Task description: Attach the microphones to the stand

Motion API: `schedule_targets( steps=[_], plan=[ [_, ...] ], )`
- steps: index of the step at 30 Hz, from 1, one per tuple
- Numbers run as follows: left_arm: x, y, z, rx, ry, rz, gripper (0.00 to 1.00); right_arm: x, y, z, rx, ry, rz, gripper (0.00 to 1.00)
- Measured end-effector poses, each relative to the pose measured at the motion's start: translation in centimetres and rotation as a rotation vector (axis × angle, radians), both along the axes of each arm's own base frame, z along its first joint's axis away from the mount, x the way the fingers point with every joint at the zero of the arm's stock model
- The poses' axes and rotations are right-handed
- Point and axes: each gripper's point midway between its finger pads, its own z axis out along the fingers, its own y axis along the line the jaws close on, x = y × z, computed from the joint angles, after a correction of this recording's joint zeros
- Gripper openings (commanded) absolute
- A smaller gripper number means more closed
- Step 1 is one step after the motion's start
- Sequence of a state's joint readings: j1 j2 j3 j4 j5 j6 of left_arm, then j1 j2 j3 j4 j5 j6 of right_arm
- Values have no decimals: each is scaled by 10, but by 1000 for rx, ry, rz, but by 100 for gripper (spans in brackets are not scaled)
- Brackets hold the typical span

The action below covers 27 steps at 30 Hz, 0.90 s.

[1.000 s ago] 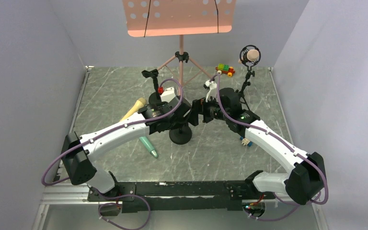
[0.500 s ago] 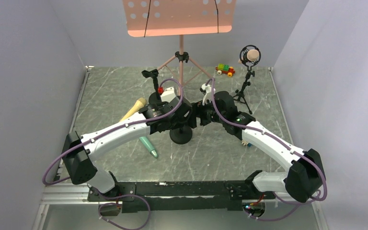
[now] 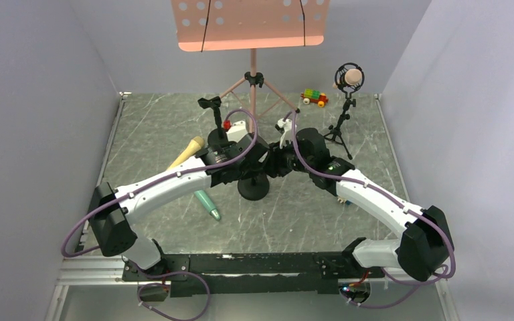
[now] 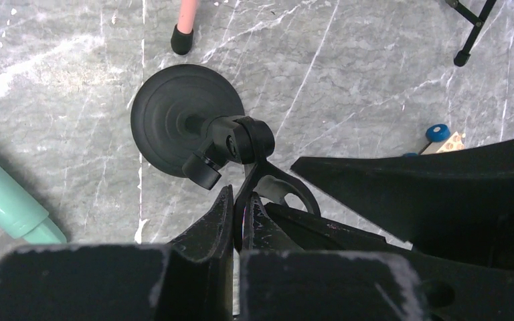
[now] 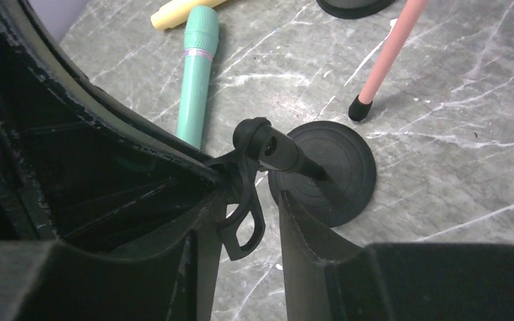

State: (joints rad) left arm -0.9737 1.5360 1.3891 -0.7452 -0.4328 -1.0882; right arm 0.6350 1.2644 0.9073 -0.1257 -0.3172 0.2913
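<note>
A black stand with a round base [image 3: 252,190] stands mid-table, and both grippers meet above it. My left gripper [image 4: 241,195] is shut on one thin wall of the stand's clip [image 4: 268,187]. My right gripper [image 5: 251,194] is open, its jaws narrowed around the clip's loop [image 5: 244,224]. The loop rests against one finger, with a gap to the other. The teal microphone [image 3: 207,202] and the pale yellow microphone [image 3: 186,152] lie on the table to the left. The pink microphone [image 3: 350,79] sits in a tripod stand [image 3: 341,127] at the back right.
A pink music stand [image 3: 247,23] rises at the back, one rubber-tipped leg [image 5: 360,107] close to the round base. A second black clip stand [image 3: 209,103] is back left. A brick toy car [image 3: 314,97] sits back right, another toy [image 4: 442,137] under my right arm.
My right gripper has moved slightly at the stand's clip and its jaws have narrowed from wide open. The left gripper has stayed shut on the clip.
</note>
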Motion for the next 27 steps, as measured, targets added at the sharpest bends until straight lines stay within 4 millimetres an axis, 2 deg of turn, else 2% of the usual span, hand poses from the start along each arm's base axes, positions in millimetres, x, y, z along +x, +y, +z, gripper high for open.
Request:
schedule_targets(
  steps=[5,12,27],
  plan=[
    [2,-3,0,-12,-24,-24,0,-2,3,3,6,-21,37,17],
    [2,-2,0,-45,-63,-63,0,-2,2,2,-5,-47,63,1],
    [4,1,2,-247,-159,-264,0,-3,-1,2,57,-44,125,0]
  ],
)
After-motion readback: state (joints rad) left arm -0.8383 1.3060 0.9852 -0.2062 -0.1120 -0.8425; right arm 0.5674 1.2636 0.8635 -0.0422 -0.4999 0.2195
